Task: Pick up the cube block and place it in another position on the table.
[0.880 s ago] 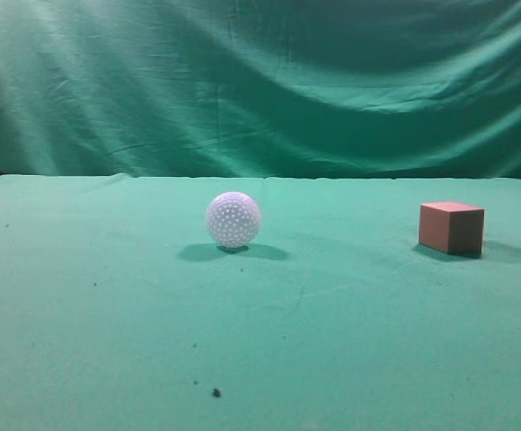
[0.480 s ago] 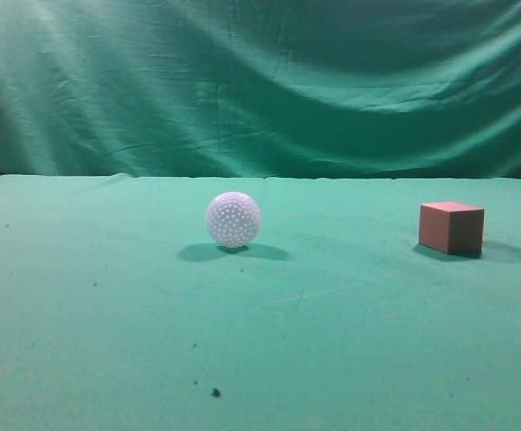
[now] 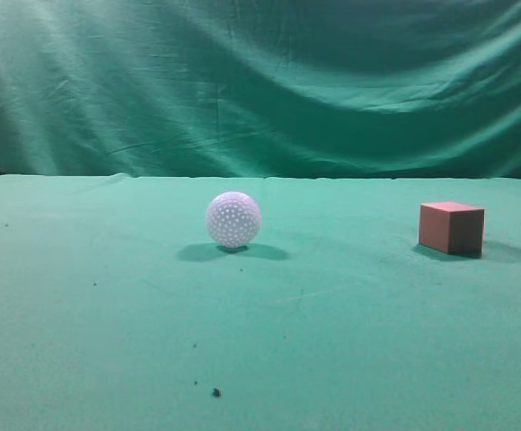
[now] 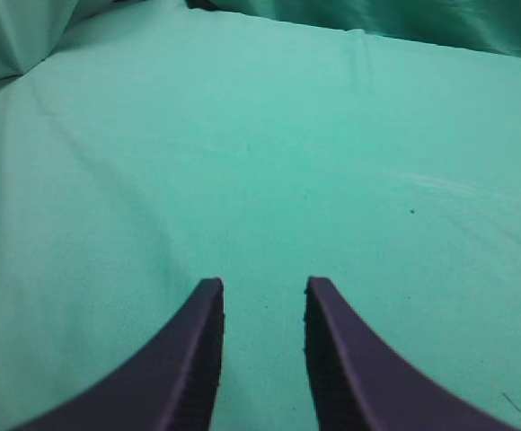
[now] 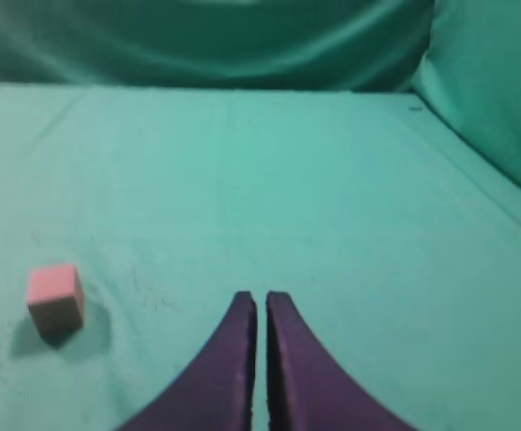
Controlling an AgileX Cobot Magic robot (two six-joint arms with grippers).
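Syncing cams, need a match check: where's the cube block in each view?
Exterior view: cube block sits at the right, resting on the table, well apart from the white ball.
Left wrist view: not in it; only green cloth beyond the left gripper.
Right wrist view: cube block at the lower left, off to the side of the right gripper.
Shared landmark: the green table cloth.
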